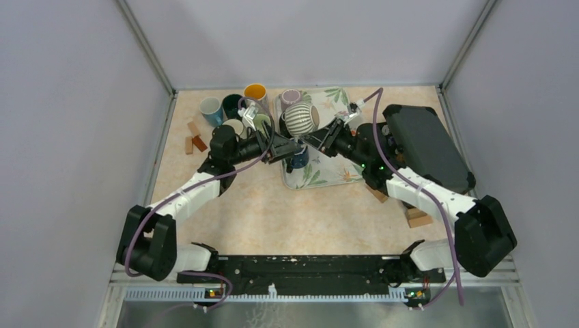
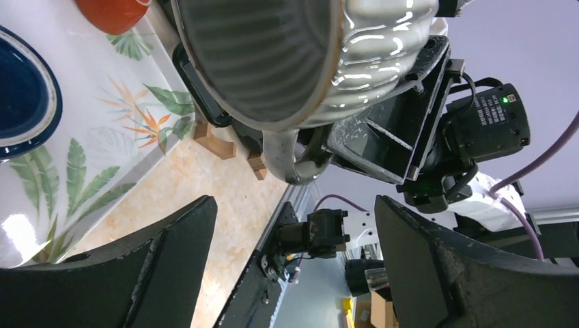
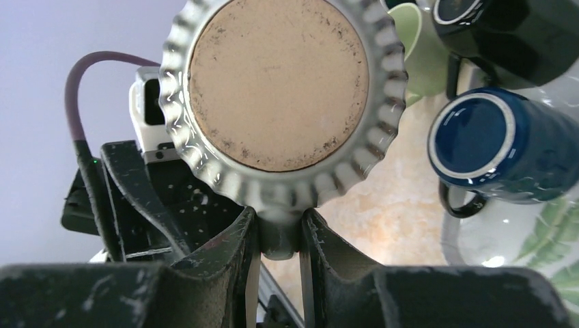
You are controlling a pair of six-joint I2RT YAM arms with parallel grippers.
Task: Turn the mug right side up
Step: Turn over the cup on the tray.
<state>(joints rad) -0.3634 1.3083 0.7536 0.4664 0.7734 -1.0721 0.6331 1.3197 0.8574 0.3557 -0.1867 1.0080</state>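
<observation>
**Jaws wide on our left, clamped on the mug's handle on our right**

Our left gripper [image 2: 293, 222] stands spread, both fingers [image 2: 164, 266] bare and nothing between them. Just ahead of and above those open jaws hangs the ribbed mug [image 2: 273, 55]. Its mouth is turned toward them, and its handle [image 2: 290, 160] is the part nearest the gap. Off to the left of these jaws lies the floral tray [image 2: 102, 157], with a dark blue mug [image 2: 20, 96] resting on it.

Across from them, our right gripper [image 3: 278, 229] is pressed together on that handle, one finger on each side. The mug's unglazed base faces back at our right wrist. The mug is therefore off the tray, in the air between our two grippers. It lies on its side, neither upside down nor upright.

We judge it to be glazed ceramic: stiff, fairly heavy for a pinch, slick along the ribs, and likely to chip or break if dropped. Held by the handle alone, the body may swing or twist about the fingers. If our left jaws take it, the rim looks like the best hold, with one finger inside the mouth and one on the outer wall. That grip should be firm before the handle is let go.
</observation>
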